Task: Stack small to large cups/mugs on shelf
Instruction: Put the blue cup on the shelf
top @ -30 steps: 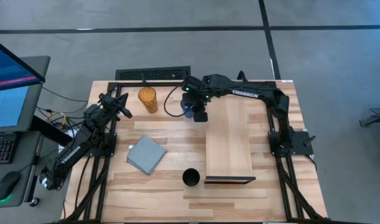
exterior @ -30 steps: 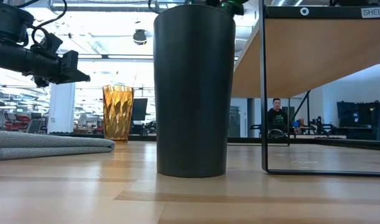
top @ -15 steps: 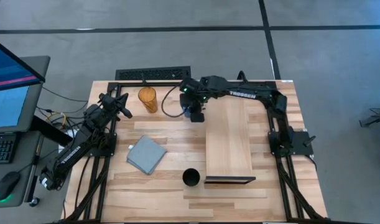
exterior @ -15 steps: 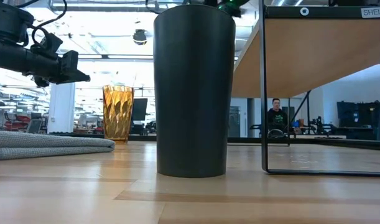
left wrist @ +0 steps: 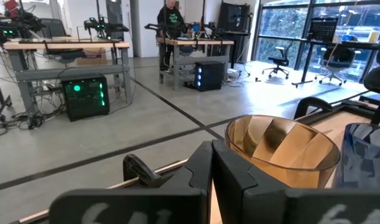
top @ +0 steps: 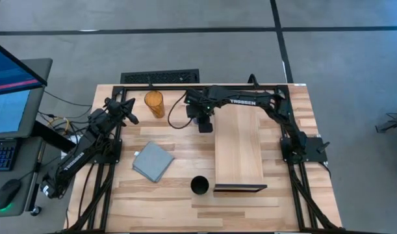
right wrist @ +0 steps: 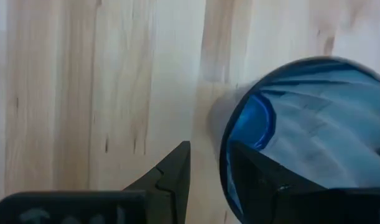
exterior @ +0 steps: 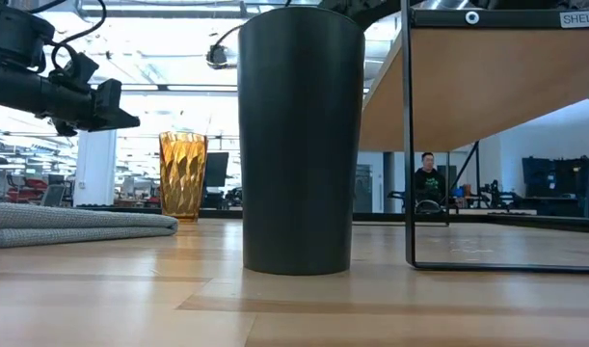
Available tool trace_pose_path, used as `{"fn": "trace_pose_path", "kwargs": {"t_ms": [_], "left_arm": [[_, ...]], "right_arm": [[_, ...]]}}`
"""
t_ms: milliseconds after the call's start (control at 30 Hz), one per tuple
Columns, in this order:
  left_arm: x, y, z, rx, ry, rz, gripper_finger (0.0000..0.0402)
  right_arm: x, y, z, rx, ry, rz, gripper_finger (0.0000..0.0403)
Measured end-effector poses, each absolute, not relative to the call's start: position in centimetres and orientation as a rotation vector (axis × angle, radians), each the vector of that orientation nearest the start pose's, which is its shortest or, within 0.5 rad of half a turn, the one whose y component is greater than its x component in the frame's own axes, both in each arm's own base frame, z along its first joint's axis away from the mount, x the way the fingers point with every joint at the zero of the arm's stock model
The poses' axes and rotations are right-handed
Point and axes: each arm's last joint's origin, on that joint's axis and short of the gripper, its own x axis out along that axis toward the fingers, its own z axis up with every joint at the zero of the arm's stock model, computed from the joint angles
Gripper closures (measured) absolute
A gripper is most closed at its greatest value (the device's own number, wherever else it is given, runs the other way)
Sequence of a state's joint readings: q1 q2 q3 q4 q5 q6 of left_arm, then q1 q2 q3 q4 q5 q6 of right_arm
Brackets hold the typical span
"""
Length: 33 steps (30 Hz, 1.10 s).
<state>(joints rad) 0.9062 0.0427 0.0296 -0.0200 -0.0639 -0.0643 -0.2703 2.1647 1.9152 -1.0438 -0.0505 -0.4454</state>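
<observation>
The short blue cup [right wrist: 314, 118] stands on the table near its far edge, under my right gripper [top: 203, 123], just left of the light-wood shelf [top: 239, 146]. My right gripper [right wrist: 208, 168] is open and points down. One finger is inside the cup's rim and the other is outside it. The amber tumbler [top: 154, 104] stands upright at the far left. The black cup [top: 199, 186] stands upright near the front edge, by the shelf's bracket. My left gripper [top: 130, 117] hangs shut and empty left of the tumbler. My right gripper straddles the blue cup's rim [right wrist: 226, 155] from above, and a gap shows between the outer finger [right wrist: 174, 171] and the wall. I cannot tell whether the inner finger [right wrist: 258, 177] touches the cup. The cup stands upright on the table.
A folded grey-blue cloth [top: 153, 161] lies left of centre. The shelf's dark end bracket [exterior: 407, 145] stands close to the right of the black cup [exterior: 301, 145]. A dark grille [top: 160, 77] lies beyond the table's far edge. A person shows far off in the room.
My right gripper has come down over the blue cup. The cups, the cloth and my left arm have stayed where they were.
</observation>
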Motion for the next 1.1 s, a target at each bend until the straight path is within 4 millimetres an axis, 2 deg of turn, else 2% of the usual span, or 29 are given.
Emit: {"fn": "trace_pose_path", "kwargs": {"t_ms": [200, 433, 700, 867, 1100], "left_arm": [[6.0, 8.0, 16.7, -0.083, 0.021, 0.971, 0.0401], [6.1, 8.1, 16.4, -0.094, 0.054, 0.972, 0.0401], [6.2, 8.2, 16.3, -0.098, 0.061, 0.972, 0.0401], [6.2, 8.2, 16.3, -0.098, 0.061, 0.972, 0.0401], [6.2, 8.2, 16.3, -0.098, 0.061, 0.973, 0.0401]], "right_arm": [[43.1, -12.1, 22.6, -0.174, 1.280, 0.091, 0.0284], [43.1, -12.4, 22.6, -0.174, 1.279, 0.083, 0.0383], [42.8, -12.6, 23.1, -0.250, 1.338, 0.019, 0.0392], [42.7, -12.6, 25.8, -0.251, 1.324, 0.009, 0.0392], [42.8, -11.5, 31.8, -0.303, 1.211, -0.026, 0.0392]]}}
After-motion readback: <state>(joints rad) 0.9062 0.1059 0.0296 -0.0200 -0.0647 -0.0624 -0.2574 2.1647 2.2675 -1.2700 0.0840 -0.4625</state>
